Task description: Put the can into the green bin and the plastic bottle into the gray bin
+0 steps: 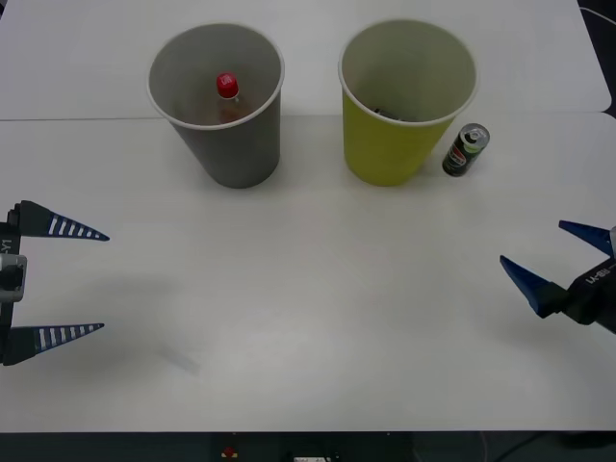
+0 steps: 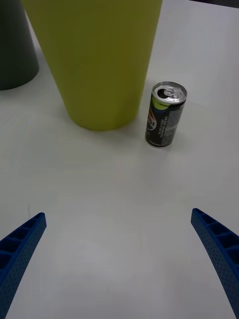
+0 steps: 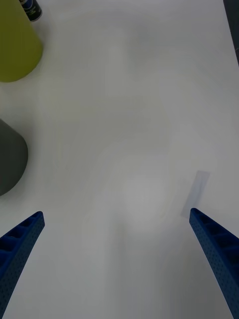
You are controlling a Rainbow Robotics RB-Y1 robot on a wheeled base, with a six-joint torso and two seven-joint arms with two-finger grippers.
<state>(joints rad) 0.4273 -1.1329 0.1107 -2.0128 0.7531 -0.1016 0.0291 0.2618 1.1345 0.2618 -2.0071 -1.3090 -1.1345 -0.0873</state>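
Two bins – one can – one bottle

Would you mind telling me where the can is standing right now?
In the front view the can stands upright on the table, just right of the green bin near its base, on the robot's right and far ahead of the open right gripper.

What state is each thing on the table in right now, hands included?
plastic bottle: upright inside the gray bin.
gray bin: upright, holds the bottle.
green bin: upright.
can: upright on the table, beside the green bin.
left hand: open, empty.
right hand: open, empty.
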